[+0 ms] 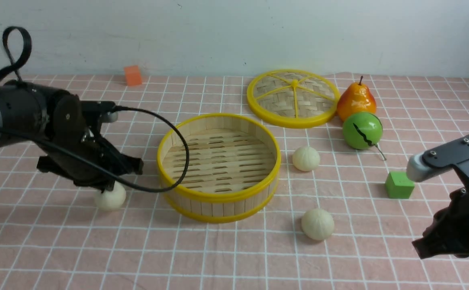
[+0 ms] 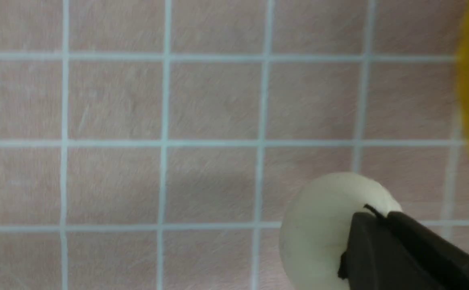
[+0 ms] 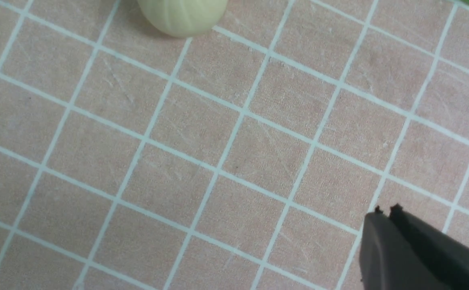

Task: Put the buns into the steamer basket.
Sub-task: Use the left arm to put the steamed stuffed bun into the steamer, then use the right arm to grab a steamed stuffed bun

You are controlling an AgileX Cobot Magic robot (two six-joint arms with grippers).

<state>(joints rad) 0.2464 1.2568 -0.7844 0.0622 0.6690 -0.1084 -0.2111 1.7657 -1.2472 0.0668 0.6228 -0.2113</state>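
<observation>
Now | left gripper (image 2: 379, 215) closed empty over bun (image 2: 319, 225) | right gripper (image 3: 384, 209) closed empty | seen from front and wrists.

A plain pale grey-white wall (image 1: 234, 32) rises along the far edge of a pink tablecloth with white grid lines (image 1: 57, 249), evenly lit.

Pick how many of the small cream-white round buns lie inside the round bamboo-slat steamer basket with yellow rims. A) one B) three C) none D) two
C: the steamer basket shows only bare slats; the left bun, the far right bun and the near right bun all lie outside it on the pink checked cloth.
</observation>
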